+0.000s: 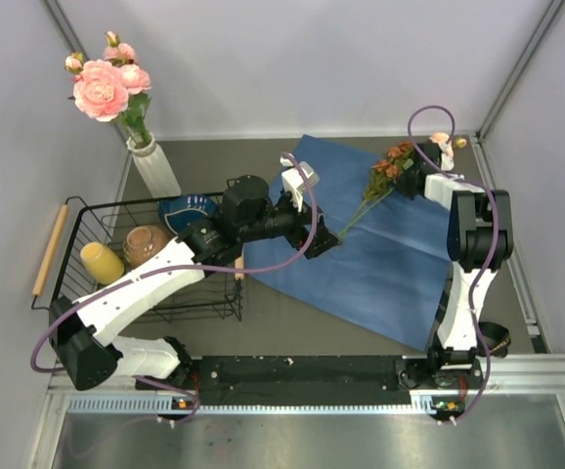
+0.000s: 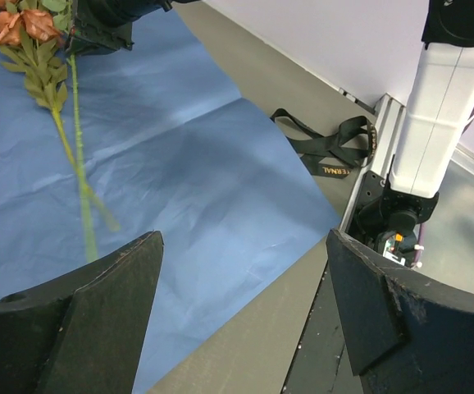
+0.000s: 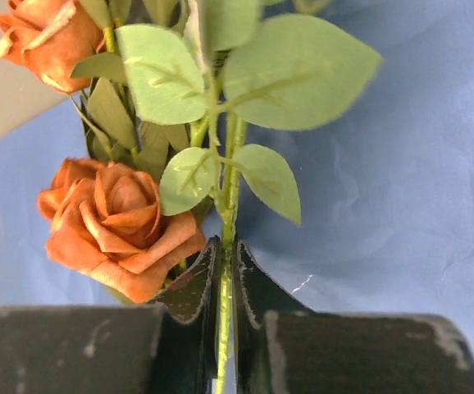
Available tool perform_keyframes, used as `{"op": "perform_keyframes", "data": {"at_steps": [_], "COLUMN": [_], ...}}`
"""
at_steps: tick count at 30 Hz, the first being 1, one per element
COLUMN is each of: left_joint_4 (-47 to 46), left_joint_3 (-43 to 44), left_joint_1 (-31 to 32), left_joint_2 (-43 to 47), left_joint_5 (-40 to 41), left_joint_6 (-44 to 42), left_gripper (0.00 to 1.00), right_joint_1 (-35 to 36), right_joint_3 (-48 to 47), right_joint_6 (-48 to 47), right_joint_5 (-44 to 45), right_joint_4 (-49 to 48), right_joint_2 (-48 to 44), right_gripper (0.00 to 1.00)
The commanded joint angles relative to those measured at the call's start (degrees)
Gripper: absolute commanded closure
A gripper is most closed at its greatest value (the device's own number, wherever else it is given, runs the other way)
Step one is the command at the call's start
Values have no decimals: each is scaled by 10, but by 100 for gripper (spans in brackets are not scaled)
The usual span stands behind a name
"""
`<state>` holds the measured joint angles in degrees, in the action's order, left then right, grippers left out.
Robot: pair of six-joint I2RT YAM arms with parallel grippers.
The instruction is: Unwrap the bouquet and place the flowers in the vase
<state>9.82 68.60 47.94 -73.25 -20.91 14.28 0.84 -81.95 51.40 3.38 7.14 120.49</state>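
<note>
Clamping the thin green stem of the pale peach flowers (image 3: 114,222) between the almost-closed fingers of the right gripper (image 3: 225,271), just below the leaves. Holding that sprig over the far right part of the blue paper sheet (image 1: 380,264), with the blooms toward the far right corner and the bare stem end pointing in toward the middle of the sheet. Leaving unclear any contact between stem end and paper.

Hovering with the left gripper (image 2: 241,263) spread wide and gripping nothing, above the sheet and just beside the lower end of the stem.

Lying flat and unfolded across the middle and right of the table (image 1: 292,322), creased, with one corner reaching toward the right arm's base.

Showing the white ribbed vase (image 1: 155,168) upright at the far left, well apart from the sheet, carrying pink roses (image 1: 102,88) on green stems.

Showing, beside the vase on the near side, a black wire basket (image 1: 77,210) containing a brown bowl (image 1: 146,244), a yellow cup (image 1: 102,262) and a dark blue bowl (image 1: 187,208).

Resting by the right arm's base, off the sheet: a black strap (image 2: 335,152).
</note>
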Motion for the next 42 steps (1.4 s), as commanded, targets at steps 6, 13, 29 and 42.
{"op": "perform_keyframes", "data": {"at_steps": [6,13,29,42], "left_joint_4": [5,-16,-282,-241], "left_joint_3": [38,72,65,72], "left_joint_1": [1,-19,-82,-78], "left_joint_2": [26,11,-10,-14], "left_joint_5": [26,-9,-253,-172], "left_joint_6": [-10,36,298,280], "left_gripper": [12,11,32,34], "right_joint_1": [-21,-20,222,233], "right_joint_3": [24,128,266,265], "right_joint_6": [-57,-139,-153,-168], "right_joint_5": [57,-8,-458,-518], "right_joint_4": [41,31,-233,-223], "right_joint_2": [-171,-429,-678,-689], "right_gripper": [100,100,100,100]}}
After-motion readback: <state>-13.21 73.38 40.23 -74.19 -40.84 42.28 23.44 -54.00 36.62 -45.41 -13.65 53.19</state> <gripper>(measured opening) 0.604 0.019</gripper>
